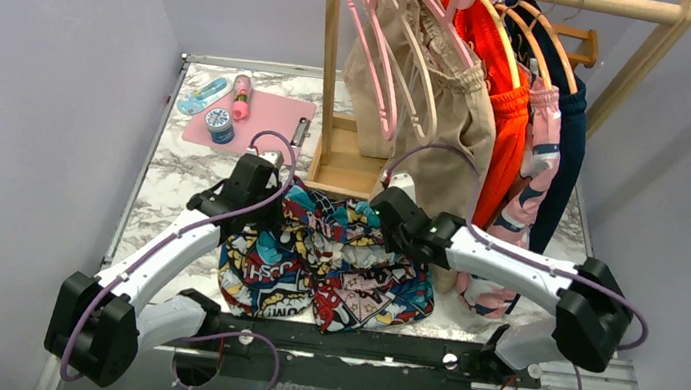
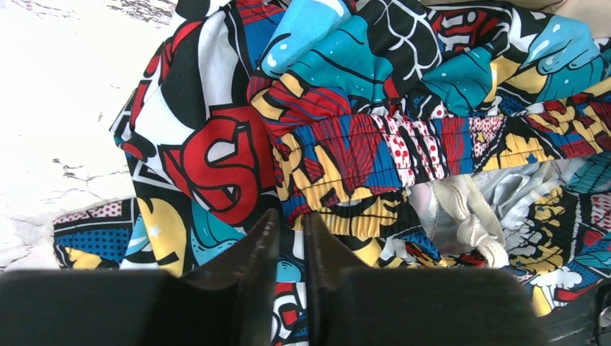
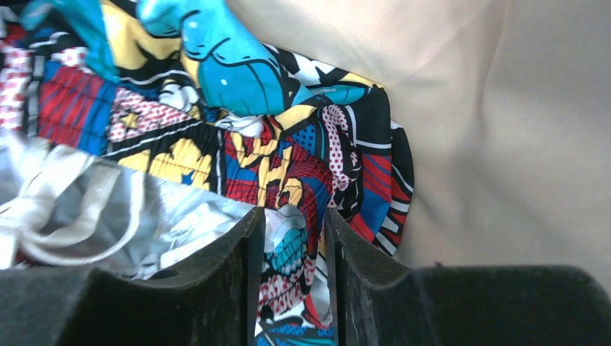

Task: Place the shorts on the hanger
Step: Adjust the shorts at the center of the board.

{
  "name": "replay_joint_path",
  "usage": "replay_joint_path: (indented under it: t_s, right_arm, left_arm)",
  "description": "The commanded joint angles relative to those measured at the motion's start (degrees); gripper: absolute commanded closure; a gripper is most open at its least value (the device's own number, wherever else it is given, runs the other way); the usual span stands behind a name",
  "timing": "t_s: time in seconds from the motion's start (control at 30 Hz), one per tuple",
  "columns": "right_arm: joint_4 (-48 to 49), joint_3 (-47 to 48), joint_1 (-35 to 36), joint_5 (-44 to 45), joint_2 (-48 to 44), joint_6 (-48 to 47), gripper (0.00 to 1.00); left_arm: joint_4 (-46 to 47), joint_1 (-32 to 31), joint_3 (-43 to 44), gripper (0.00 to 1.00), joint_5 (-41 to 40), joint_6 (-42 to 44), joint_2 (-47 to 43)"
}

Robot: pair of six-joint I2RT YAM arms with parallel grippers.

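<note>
Waistband of the shorts lies just ahead of left gripper and right gripper; I cannot tell either's hold, so I'd bite deeper.

I found the shorts lying in a crumpled heap on the marbled table, close to its near edge and roughly midway across it. The fabric carried a dense comic-book print in red, blue, yellow, teal, black and white, with large red lettering on the left-hand folds. The garment was not spread flat, though its legs lay side by side. The gathered elastic waistband ran across the top of the heap, puckered along its length. A white drawstring lay loose just beside it, with pale inner lining showing at the opening.
</note>
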Motion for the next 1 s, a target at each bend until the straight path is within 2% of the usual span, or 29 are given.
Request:
replay_joint_path:
  t_s: [0.0,0.13,0.3,0.37,0.67,0.83,0.97]
  right_arm:
    - [-2.89,1.12,-0.32,-5.34,-5.53,-2.73,0.6]
    - [-5.23,2.84,-0.28,-10.39,-8.31,-7.09,0.6]
    - [-3.02,1.72,-0.04,-24.81,-12.74,-11.81,0.61]
    - [-1.68,0.38,0.39,-28.88,-13.07,-12.1,0.63]
    - [5.2,-5.4,2.41,-32.0,-8.74,-9.99,0.67]
    - [3.69,-4.85,4.47,-32.56,-5.66,-11.42,0.67]
    - [2.08,-4.22,5.28,-30.74,-9.94,-11.0,0.67]
  left_arm:
    - [1.51,-0.26,0.23,0.75,0.44,0.45,-1.09]
    - [0.82,-0.27,1.1,0.66,0.58,0.08,-1.74]
    - [-1.98,-0.29,4.58,0.44,-0.02,0.42,-3.95]
    - [-3.22,-0.32,6.03,0.38,-0.03,0.39,-4.88]
    - [-3.46,-0.25,6.72,0.38,3.28,-1.24,-8.77]
    - [-2.97,-0.28,4.66,0.38,2.63,-1.45,-10.6]
    - [-2.39,-0.26,2.84,0.38,-1.34,-0.93,-13.94]
